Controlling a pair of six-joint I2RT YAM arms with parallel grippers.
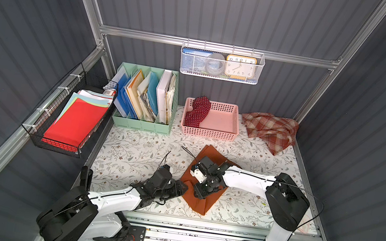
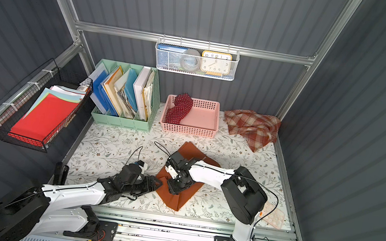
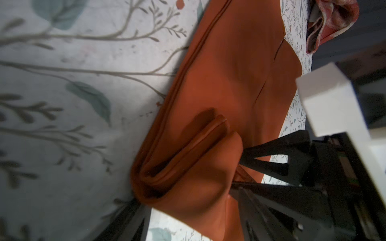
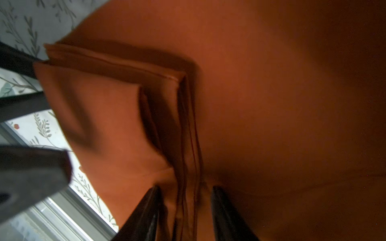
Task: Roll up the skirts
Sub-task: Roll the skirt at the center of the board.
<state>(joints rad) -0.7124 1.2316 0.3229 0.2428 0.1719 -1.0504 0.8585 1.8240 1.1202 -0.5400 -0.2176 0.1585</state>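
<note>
The rust-orange skirt (image 1: 210, 152) (image 2: 187, 151) lies folded on the floral table, its near-left end turned over into a fold (image 3: 188, 158). My left gripper (image 1: 182, 187) (image 3: 183, 196) is at that end, open, with its fingers wide on either side of the fold. My right gripper (image 1: 197, 194) (image 4: 185, 188) sits on top of the skirt, part open around its layered hem edge (image 4: 188, 129). The polka-dot skirt (image 1: 197, 112) lies bunched in the pink basket (image 1: 210, 134). At the back right, the plaid skirt (image 1: 270, 130) (image 3: 334, 18) lies crumpled.
A green file holder (image 1: 147, 98) full of folders stands at the back left. A black wire basket (image 1: 74, 120) with red paper hangs on the left wall. A white mesh basket (image 1: 222, 62) with a clock hangs behind. A pale pink tray (image 2: 273, 216) lies front right.
</note>
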